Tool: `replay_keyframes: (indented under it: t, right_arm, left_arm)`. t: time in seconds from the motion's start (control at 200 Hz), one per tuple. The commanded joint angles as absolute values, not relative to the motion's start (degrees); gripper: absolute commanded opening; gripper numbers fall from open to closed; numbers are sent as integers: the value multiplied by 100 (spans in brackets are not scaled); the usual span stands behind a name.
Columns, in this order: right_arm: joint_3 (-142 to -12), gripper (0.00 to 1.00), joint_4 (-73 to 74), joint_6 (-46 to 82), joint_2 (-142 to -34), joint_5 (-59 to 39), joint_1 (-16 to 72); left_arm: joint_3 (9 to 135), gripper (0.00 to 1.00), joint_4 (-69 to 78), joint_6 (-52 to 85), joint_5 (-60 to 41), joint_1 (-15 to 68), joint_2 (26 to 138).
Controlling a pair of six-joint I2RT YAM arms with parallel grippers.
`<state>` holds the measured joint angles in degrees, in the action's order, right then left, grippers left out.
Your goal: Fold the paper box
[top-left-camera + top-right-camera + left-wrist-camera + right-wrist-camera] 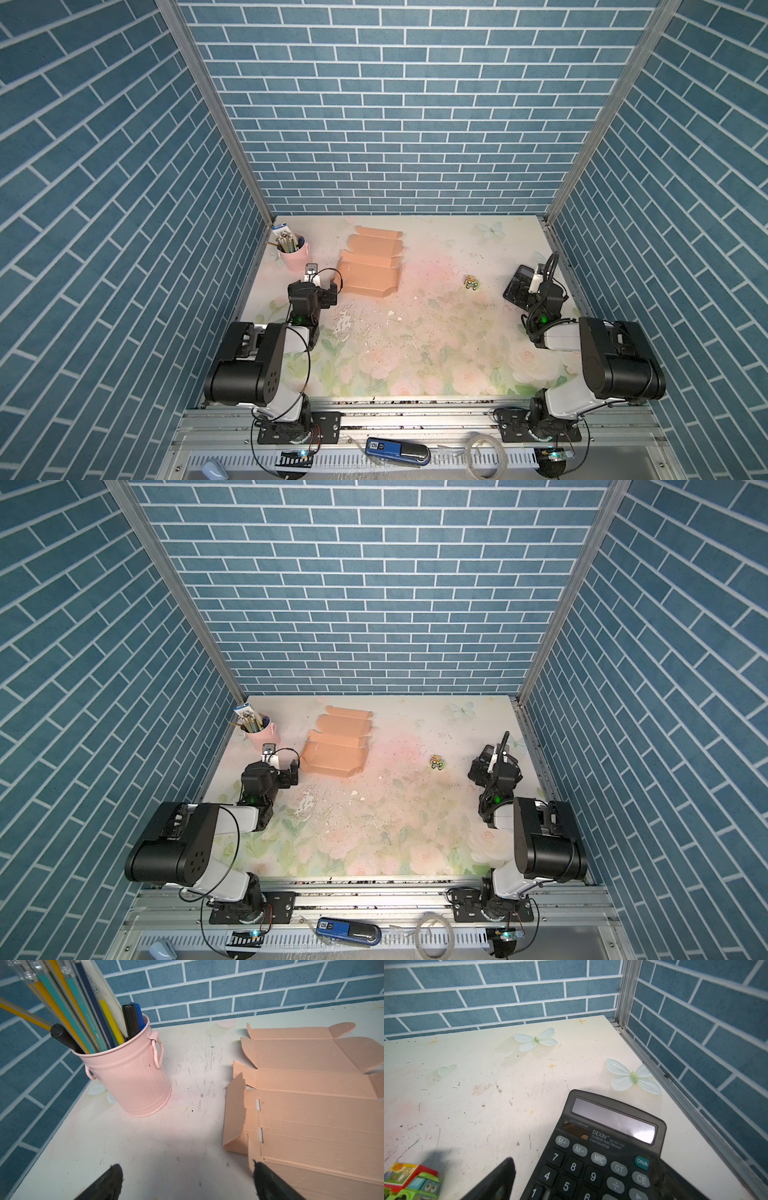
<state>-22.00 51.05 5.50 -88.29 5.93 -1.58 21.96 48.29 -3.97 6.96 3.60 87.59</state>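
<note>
A flat, unfolded tan cardboard paper box lies toward the far left of the floral table, one side flap tilted up, a pink pen bucket near it. The left gripper hovers wide open and empty at the sheet's near corner, seemingly placed to start on a flap. The right gripper, equally open and empty, hangs well apart above a black calculator, likely out of the way.
</note>
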Motion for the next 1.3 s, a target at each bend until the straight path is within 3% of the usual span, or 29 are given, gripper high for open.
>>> replay_keyframes:
  t: [0.0, 0.195, 0.425, 0.57, 0.75, 1.05, 1.295]
  right_arm:
    - [-2062, 99, 5338, 341, -8815, 948, -62]
    - [-1930, 99, 5381, 353, -8524, 1284, 9]
    - [-1907, 97, 4798, 435, -7776, 2128, 190]
    - [-2378, 92, 3524, 640, -7251, 2851, 435]
    - [-2715, 95, 2942, 926, -6853, 2434, 810]
    - [-3728, 91, 1802, 1724, -7436, 1143, 1406]
    - [-4456, 87, 1646, 2047, -8157, 555, 2006]
  left_arm:
    - [2281, 100, 4724, -495, 922, 463, 8606]
    - [2665, 100, 3664, -637, 1360, 745, 8156]
    - [3505, 100, 2226, -816, 2582, 1579, 7943]
    - [4257, 100, 859, -129, 2872, 1753, 7639]
    - [5462, 100, -1275, 671, 3085, 2116, 7552]
    - [6714, 100, -3641, 2111, 1941, 2232, 8037]
    - [6342, 100, -4199, 4417, 536, 2239, 7920]
